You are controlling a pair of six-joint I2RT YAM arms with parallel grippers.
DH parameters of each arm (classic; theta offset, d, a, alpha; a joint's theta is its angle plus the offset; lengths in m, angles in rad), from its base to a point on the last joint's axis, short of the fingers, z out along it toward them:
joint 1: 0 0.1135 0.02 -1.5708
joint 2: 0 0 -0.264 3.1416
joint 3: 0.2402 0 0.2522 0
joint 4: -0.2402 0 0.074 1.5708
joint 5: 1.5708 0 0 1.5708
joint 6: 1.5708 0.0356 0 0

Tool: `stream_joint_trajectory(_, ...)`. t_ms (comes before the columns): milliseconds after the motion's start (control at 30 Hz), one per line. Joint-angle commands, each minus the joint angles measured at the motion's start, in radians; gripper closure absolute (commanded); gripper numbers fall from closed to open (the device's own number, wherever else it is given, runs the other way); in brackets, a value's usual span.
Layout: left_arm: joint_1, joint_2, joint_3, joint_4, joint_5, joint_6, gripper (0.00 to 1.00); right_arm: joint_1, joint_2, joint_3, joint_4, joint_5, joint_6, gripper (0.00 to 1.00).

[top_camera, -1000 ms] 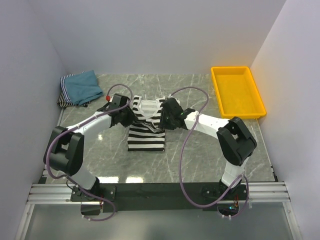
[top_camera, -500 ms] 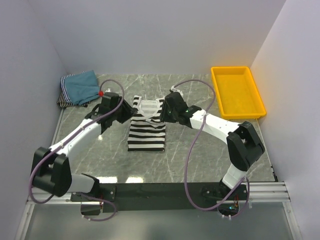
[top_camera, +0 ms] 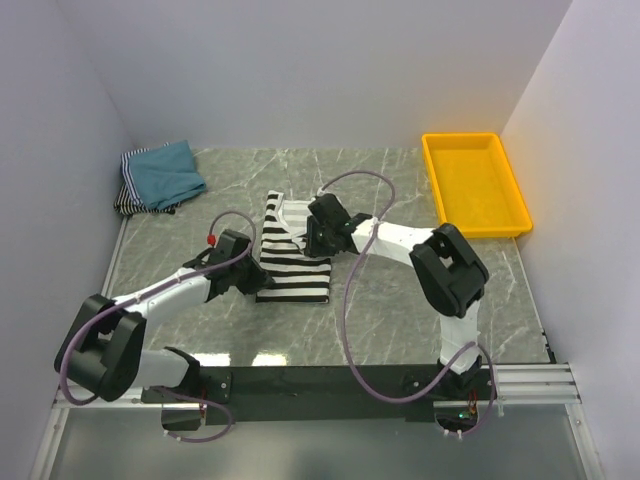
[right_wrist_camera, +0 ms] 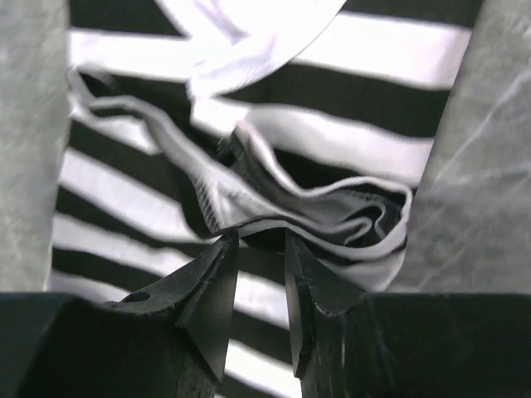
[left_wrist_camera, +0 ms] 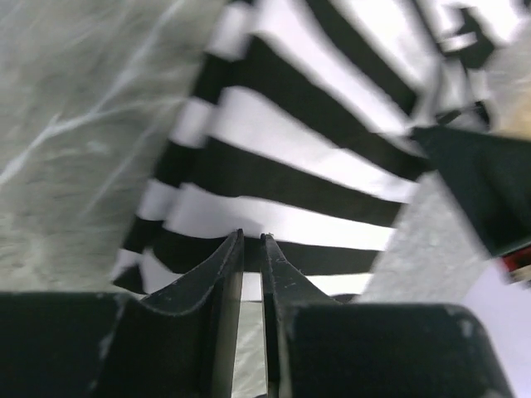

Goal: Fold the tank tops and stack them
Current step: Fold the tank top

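- Left gripper [left_wrist_camera: 252, 239], black two-finger claw: low over the near left edge of the garment. Its fingers are drawn nearly together with only a thin slit between them. Whether any cloth is pinched cannot be told.
- Tank top with broad black-and-white stripes, soft cloth [top_camera: 295, 268]: lies flat at mid-table on the grey marble-patterned table [top_camera: 390, 300], hem toward the arms and neck away. The far right shoulder is rumpled inward.
  - Handling, as judged: light, limp and without stiffness. It will sag and drag rather than lift whole, and it slides easily on the smooth top.
  - It is not fragile, but a single layer may slip free of a shallow pinch.
  - Best hold: the doubled edges, meaning hem corners, side seams and strap bindings, taken at two matched points so that the fold falls square.
- Right gripper [right_wrist_camera: 257, 239], black two-finger claw: at the far right shoulder. Its jaws stand apart, with flat stripes showing through the gap. The tips are at the bunched white-bound strap edge [right_wrist_camera: 332, 211]; no cloth is seen caught.
- Plain teal-blue tank top, folded [top_camera: 165, 172]: in the far left corner, well apart from the grippers. It rests on a folded finely striped top [top_camera: 127, 198], which shows only at its left edge.
- Yellow plastic tray, rectangular [top_camera: 436, 195]: at the far right.
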Motion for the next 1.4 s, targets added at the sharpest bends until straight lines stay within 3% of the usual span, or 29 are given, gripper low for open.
stream_joint_trajectory(0, -0.002, 0.033, -0.043, 0.078, 0.022, -0.046, 0.80, -0.034, 0.057, 0.082, -0.009, -0.014, 0.009, 0.64)
stream_joint_trajectory(667, -0.002, 0.037, -0.087, 0.072, 0.035, 0.006, 0.71, -0.132, -0.004, 0.127, -0.003, 0.006, 0.043, 0.62)
stream_joint_trajectory(867, -0.003, -0.029, -0.049, 0.074, 0.066, 0.075, 0.57, -0.060, -0.204, -0.129, 0.052, 0.043, 0.066, 0.62)
stream_joint_trajectory(1100, -0.002, -0.204, 0.028, -0.176, -0.055, 0.203, 0.47, 0.081, -0.461, -0.448, 0.102, 0.080, 0.149, 0.57)
stream_joint_trajectory(1200, -0.002, -0.255, -0.015, -0.226, -0.061, 0.207, 0.46, 0.118, -0.492, -0.528, 0.154, 0.037, 0.193, 0.53)
stream_joint_trajectory(1367, -0.002, -0.267, -0.113, -0.162, -0.028, 0.200, 0.44, 0.141, -0.476, -0.586, 0.221, 0.000, 0.250, 0.50)
